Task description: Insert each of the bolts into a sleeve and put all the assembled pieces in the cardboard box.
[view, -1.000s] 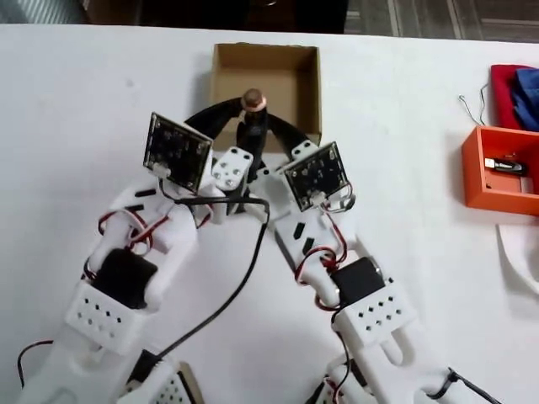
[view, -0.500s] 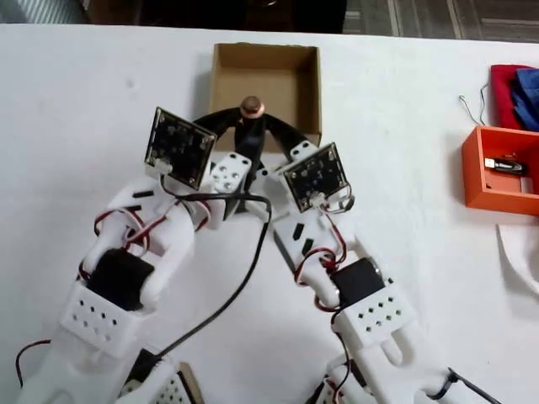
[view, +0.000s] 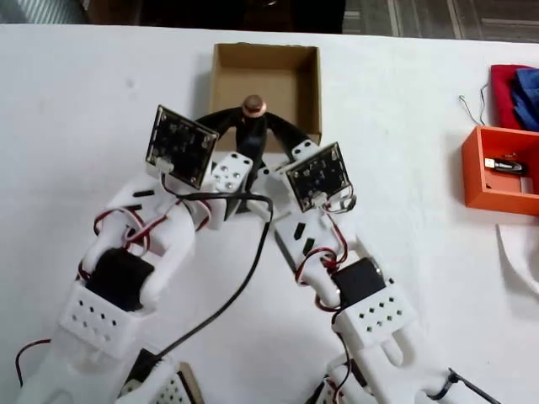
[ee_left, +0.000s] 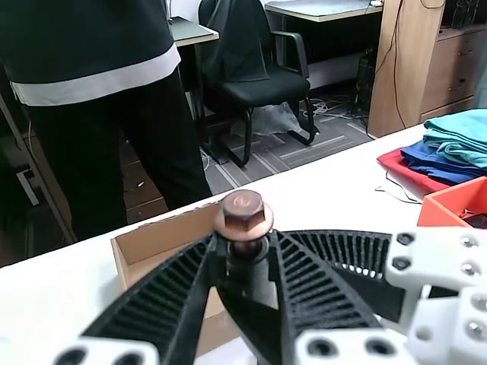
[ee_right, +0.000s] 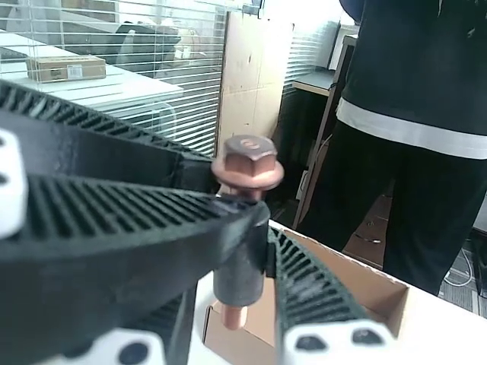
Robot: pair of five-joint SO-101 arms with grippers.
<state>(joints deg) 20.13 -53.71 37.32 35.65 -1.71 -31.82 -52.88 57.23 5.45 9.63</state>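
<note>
A copper bolt (view: 253,106) stands upright inside a black sleeve (view: 252,136), held in the air at the near edge of the open cardboard box (view: 221,76). Both grippers meet on this piece. My left gripper (ee_left: 245,262) is shut on the sleeve just under the bolt head (ee_left: 243,214). My right gripper (ee_right: 242,266) is shut on the sleeve (ee_right: 239,280) lower down, and the bolt's tip (ee_right: 231,316) sticks out below it. Behind the fingers lies the box (ee_right: 358,287), and it looks empty.
An orange tray (view: 497,172) sits at the right edge of the white table, with red and blue cloth (view: 515,88) behind it. A black cable (view: 240,278) runs between the two arms. Bare table lies left and right of the box.
The left arm has shifted slightly toward the box, and the bolt head has dropped a little. Both grippers keep their hold.
</note>
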